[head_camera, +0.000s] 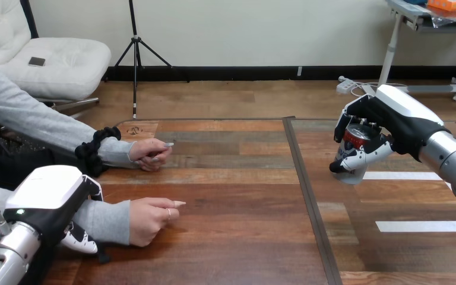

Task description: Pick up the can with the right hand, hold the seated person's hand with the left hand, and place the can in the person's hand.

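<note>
The can, a small metal cylinder with a red band and a silvery top, sat in the right hand above the bench's right side, toward the far edge. The hand's black-and-white jointed fingers were curled round it, and the smooth white shell on its back faced up. Whether the can's base touched the wood could not be told.

At the near left corner the left hand lay over the grey-sleeved forearm of the person. One finger showed curled under the sleeve, but it did not clasp that forearm. The person's near hand rested loosely curled on the bench just past it. The person's other hand lay in a soft fist nearer the far edge.

The bench was brown planked wood with visible grain. A dark seam ran from far edge to near edge, and two white strips lay flat on the right part.
</note>
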